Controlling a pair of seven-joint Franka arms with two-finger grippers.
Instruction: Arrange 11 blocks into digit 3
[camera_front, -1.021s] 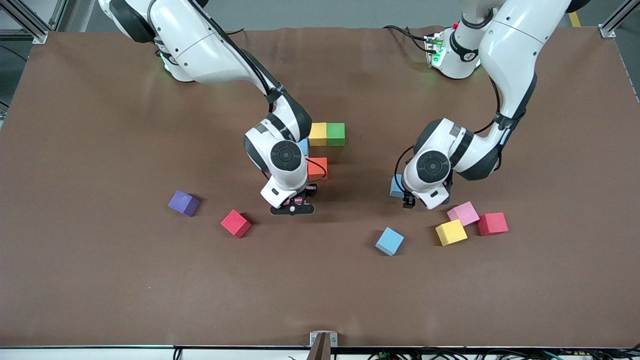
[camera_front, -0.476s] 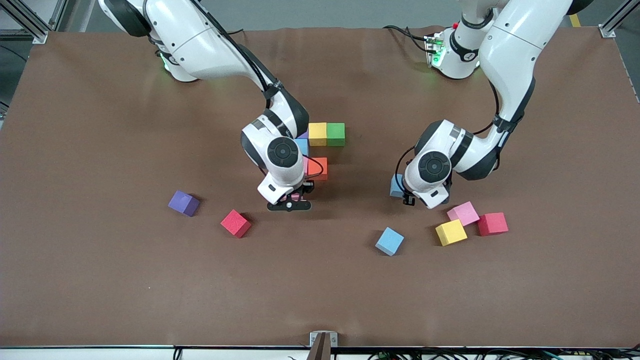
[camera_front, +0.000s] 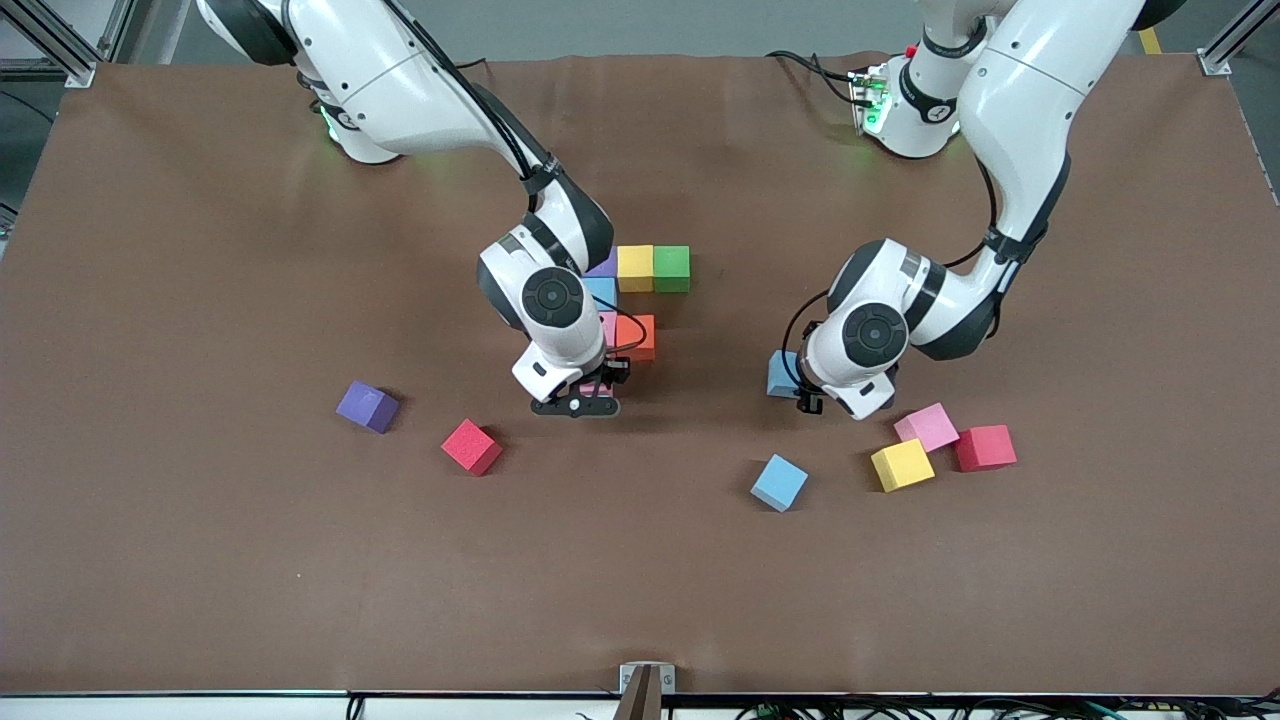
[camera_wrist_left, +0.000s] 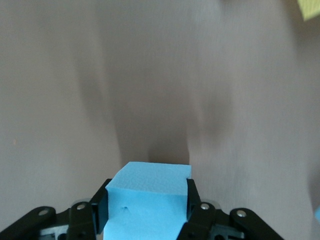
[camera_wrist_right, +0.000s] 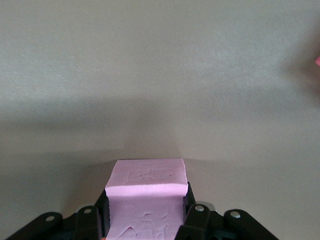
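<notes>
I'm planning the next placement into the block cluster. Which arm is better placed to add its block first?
Probably the right. The right gripper holds a pink block just beside the orange block of the cluster. The left gripper, shut on a light blue block, hangs well off toward the left arm's end.

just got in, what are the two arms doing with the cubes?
Both are carrying blocks for a figure in progress mid-table. The right end effector is shut on a pink block, beside the orange block of the started cluster with the yellow block and green block. The left end effector is shut on a light blue block. Other cubes lie loose on the table.
</notes>
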